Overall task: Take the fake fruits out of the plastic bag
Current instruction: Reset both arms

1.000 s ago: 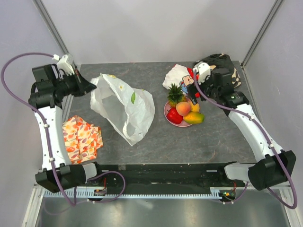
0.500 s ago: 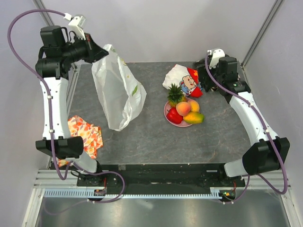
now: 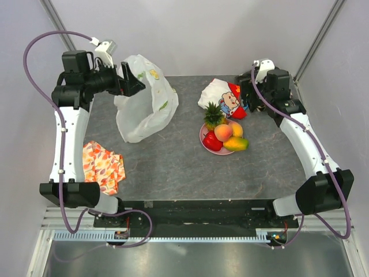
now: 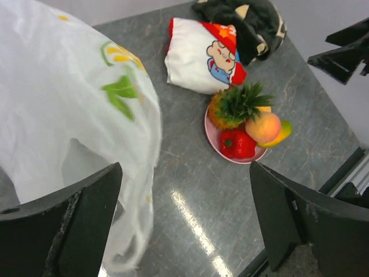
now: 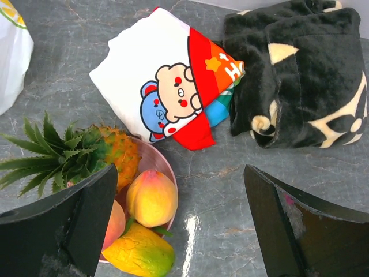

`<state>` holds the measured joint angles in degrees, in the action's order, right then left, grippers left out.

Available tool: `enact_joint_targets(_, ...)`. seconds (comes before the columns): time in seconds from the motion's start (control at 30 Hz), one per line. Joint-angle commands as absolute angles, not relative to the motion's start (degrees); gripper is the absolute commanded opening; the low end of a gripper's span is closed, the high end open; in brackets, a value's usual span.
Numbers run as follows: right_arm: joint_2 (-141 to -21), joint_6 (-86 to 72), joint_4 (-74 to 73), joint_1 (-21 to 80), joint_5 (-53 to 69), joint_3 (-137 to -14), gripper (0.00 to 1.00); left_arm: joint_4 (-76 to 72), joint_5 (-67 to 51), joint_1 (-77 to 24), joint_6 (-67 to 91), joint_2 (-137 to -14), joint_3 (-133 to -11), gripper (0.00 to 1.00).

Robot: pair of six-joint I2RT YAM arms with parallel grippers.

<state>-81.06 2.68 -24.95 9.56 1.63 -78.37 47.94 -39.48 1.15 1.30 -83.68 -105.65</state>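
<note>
The plastic bag (image 3: 141,107) stands bunched up in the upper left of the top view, its top just beside the left gripper (image 4: 184,167), which is raised above the table (image 3: 184,167). In the left wrist view the two fingers are spread wide, one in each lower corner of the frame, with nothing clamped between them. The bag fills the left half of that frame and drapes down past the left finger. Whether the film touches that finger cannot be told, as the finger hides the spot.

The fake fruits (image 3: 223,134) are well apart from the bag, right of the frame's centre in the top view. They sit together on a small pink plate (image 5: 164,166). The pineapple (image 5: 109,153) lies at the plate's upper left with its green crown pointing left in the right wrist view. The peach (image 4: 263,127) sits beside it. The red piece (image 4: 236,144) lies at the plate's lower edge in the left wrist view, and the yellow mango-like piece (image 5: 141,254) lies low in the right wrist frame.

The right gripper (image 5: 180,168) hovers beyond the plate's upper right edge, jaws wide apart and holding nothing.

A folded white cloth with a cartoon bear (image 5: 155,86) lies just above the plate, touching a black plush cloth (image 5: 300,75) to its right. An orange patterned cloth (image 3: 101,167) lies at the lower left.
</note>
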Motion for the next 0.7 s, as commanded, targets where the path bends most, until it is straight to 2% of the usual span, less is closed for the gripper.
enact_joint_targets(0.0,-79.8,-2.1,-22.8,9.6,-1.6,-77.6,0.98,48.2,-33.8,1.1,-1.4,-79.6,-105.4,0.99)
enact_joint_targets(0.13,-78.3,-5.3,-22.4,9.7,-5.8,-74.8,0.98,48.5,-30.3,1.2,-3.2,-72.1,-101.7,0.99)
enact_joint_targets(0.4,-72.5,-4.0,-23.6,9.7,-6.2,-67.2,0.98,48.4,-20.6,1.2,-4.6,-58.9,-83.8,0.99)
enact_joint_targets(0.57,-72.7,-2.6,-23.4,9.6,-3.6,-65.5,0.98,48.7,-14.2,1.3,-2.4,-55.5,-75.0,0.99)
enact_joint_targets(0.67,-72.9,-2.9,-22.9,9.6,-3.3,-65.5,0.98,48.5,-12.9,1.6,-1.1,-55.4,-73.7,0.99)
